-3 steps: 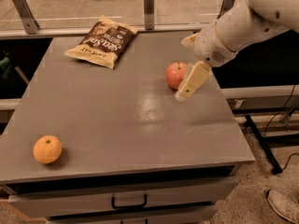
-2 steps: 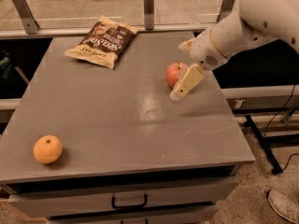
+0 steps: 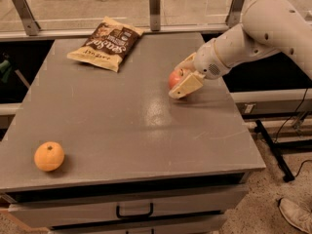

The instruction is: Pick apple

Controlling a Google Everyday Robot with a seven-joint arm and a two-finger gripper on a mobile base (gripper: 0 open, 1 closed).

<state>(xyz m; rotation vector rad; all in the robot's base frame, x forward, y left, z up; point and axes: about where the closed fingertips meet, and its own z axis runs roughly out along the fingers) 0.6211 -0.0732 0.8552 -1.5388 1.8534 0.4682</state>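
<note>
The apple sits on the grey table, toward its right edge and about midway between the front and the back. Only its red left side shows; the rest is hidden behind the gripper. The gripper is down at table level and right against the apple, covering its front and right side. I cannot tell whether it is clenched on the fruit or loose around it.

The white arm reaches in from the upper right, sloping down and to the left to the gripper.

1 chip bag lies flat near the back left of the table, well apart from the apple. 1 orange rests near the front left corner, far from both.

Below the tabletop a drawer with a dark handle faces the camera. A shoe shows on the floor at the lower right.
</note>
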